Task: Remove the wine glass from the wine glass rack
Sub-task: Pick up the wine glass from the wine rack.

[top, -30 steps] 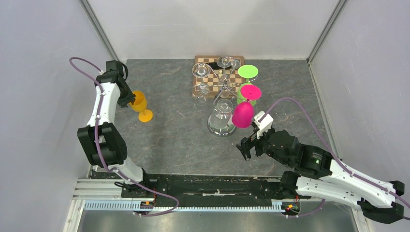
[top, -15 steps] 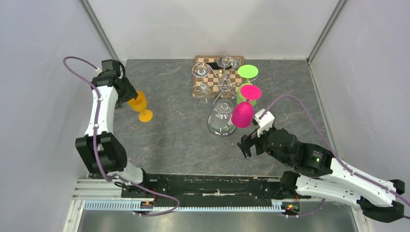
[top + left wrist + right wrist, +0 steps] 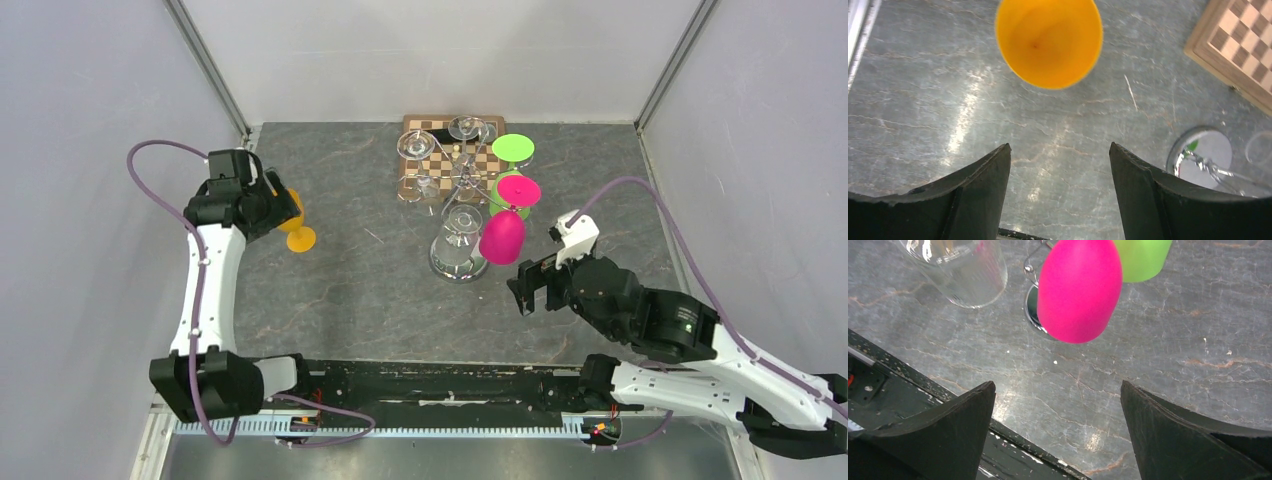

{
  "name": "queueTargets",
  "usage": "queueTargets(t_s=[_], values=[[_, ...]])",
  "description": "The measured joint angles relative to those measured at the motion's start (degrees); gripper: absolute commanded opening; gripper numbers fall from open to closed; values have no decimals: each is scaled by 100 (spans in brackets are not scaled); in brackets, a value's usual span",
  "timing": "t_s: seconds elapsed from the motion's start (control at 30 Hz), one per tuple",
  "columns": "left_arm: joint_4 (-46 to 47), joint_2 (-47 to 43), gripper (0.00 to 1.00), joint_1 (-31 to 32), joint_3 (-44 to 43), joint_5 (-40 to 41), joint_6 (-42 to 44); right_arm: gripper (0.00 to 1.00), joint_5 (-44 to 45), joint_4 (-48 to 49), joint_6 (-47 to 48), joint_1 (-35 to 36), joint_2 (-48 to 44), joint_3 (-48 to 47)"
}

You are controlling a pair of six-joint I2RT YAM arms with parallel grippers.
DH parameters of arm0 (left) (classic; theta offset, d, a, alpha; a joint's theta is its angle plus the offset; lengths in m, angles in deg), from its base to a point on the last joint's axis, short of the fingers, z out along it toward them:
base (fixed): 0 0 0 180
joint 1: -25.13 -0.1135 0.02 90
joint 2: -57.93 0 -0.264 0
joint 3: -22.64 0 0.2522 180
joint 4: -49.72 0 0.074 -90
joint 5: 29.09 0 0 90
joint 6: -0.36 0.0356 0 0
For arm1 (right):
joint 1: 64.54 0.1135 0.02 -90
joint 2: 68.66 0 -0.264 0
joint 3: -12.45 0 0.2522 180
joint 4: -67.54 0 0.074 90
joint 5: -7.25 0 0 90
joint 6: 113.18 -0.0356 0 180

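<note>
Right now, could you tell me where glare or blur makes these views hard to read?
Top external: even light, sharp, but the clear glasses on the wine glass rack almost vanish against the chessboard. Left wrist: a glare streak lies on the table below the orange wine glass. Right wrist: the pink wine glass is crisp.

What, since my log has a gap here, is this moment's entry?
left gripper open, near orange glass | right gripper open, facing pink glass on rack
</note>
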Motion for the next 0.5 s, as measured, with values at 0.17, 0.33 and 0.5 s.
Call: queueTargets(t_s=[0.17, 0.33, 0.5], values=[[35, -509, 76, 457, 271, -170, -4, 98, 9, -348, -74, 0, 83, -535], [144, -831, 75, 1272, 549, -262, -4, 98, 63, -621, -72, 0, 111, -824], [278, -992, 74, 2103, 776, -295, -42, 98, 385, -776, -9, 0, 269, -1309]])
